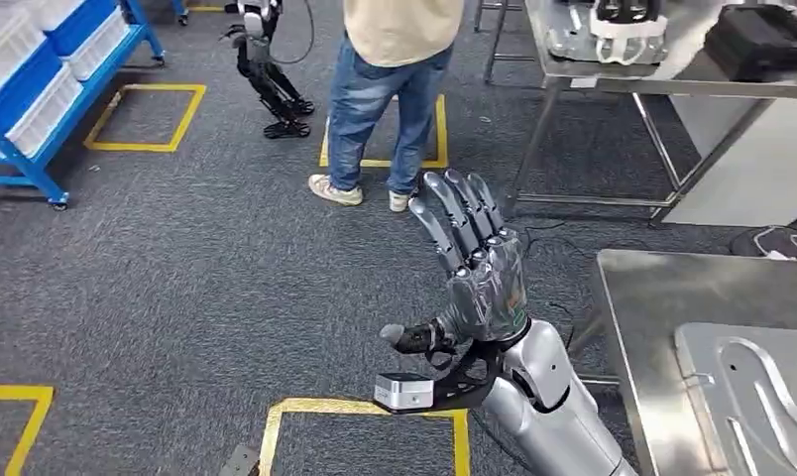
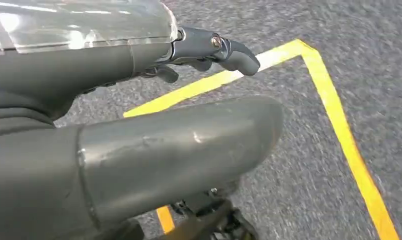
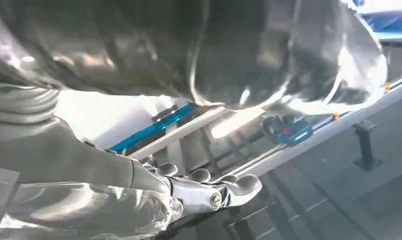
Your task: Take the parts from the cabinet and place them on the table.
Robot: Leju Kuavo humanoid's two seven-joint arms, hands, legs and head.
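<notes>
Your right hand (image 1: 474, 268) is raised with fingers (image 1: 459, 213) spread, holding nothing; beyond the fingertips a person (image 1: 385, 109) stands. Left hand (image 2: 139, 150) grip: empty.

Grey carpet (image 1: 176, 278), yellow tape squares (image 1: 147, 117)

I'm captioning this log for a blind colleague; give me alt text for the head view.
The robot's right hand is raised over grey carpet, fingers spread, holding nothing. A person in jeans stands ahead beside yellow floor tape; a steel table bearing a pressed metal part sits at right.
</notes>
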